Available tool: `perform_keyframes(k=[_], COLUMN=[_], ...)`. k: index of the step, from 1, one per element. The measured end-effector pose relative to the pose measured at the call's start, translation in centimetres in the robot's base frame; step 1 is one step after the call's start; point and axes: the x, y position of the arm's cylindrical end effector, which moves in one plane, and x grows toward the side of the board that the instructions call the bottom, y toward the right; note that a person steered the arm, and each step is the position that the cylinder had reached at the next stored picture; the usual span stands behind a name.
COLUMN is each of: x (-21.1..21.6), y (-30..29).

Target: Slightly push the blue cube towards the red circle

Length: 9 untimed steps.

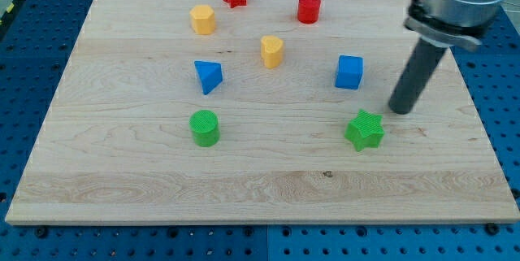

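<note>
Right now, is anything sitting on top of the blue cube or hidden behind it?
Nothing rests on the blue cube. Past it, toward the view's top, bare wooden board shows. My tip stands apart at its right. The board strip just behind its body is covered.

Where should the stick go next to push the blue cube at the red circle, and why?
Probably my tip should first slide toward the view's left, to just below the blue cube. The red circle lies up and left of the cube, while my tip sits to the cube's right, above the green star, so pushing from here would send it sideways.
</note>
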Motion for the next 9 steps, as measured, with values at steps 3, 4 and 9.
perform_keyframes(k=[3,4,9], x=[-3.4,-4.1,-6.4], y=[-2.5,-2.5,-2.3])
